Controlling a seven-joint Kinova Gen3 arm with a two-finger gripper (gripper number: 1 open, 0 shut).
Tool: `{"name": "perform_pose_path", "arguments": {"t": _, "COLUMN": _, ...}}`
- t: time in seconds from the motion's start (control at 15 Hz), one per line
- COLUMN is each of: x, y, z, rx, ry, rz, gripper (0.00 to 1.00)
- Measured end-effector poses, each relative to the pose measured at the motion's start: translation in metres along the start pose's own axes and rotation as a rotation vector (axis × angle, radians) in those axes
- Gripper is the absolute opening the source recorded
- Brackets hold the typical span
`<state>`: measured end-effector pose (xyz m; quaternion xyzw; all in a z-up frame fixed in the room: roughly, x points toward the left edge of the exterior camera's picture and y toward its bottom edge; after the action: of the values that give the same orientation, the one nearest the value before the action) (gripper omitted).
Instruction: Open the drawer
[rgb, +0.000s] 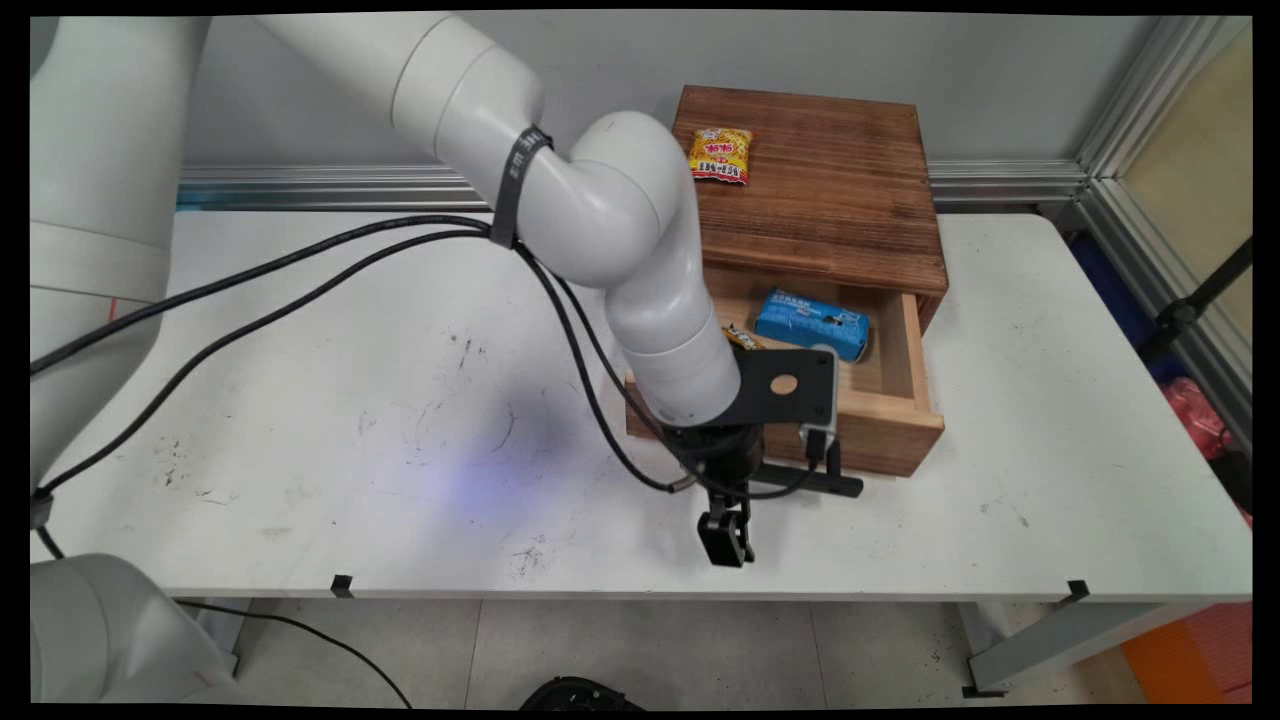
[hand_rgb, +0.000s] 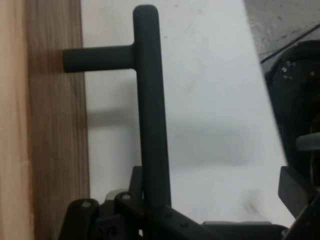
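Observation:
A wooden box (rgb: 830, 210) stands at the back of the white table (rgb: 350, 400) with its drawer (rgb: 893, 405) pulled out. The drawer's black bar handle (rgb: 815, 485) juts from its front. My gripper (rgb: 727, 538) points down at the handle's left end, reaching below it toward the table. In the hand view the handle (hand_rgb: 150, 110) runs straight down into my black linkage (hand_rgb: 125, 215), beside the wooden drawer front (hand_rgb: 55, 125). A blue packet (rgb: 810, 322) lies in the drawer, with a small yellow packet (rgb: 742, 337) partly hidden by my arm.
A yellow snack bag (rgb: 720, 155) lies on top of the box. Black cables (rgb: 300, 270) hang from the arm across the table's left half. The table's near edge (rgb: 640, 590) runs just in front of the gripper.

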<state>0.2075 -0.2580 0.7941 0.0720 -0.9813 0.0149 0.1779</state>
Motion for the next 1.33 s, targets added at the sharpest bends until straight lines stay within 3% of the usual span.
{"name": "perform_pose_path", "arguments": {"t": 1.33, "x": 0.01, "y": 0.074, "z": -0.009, "rx": -0.045, "ry": 0.033, "rz": 0.041, "gripper": 1.0}}
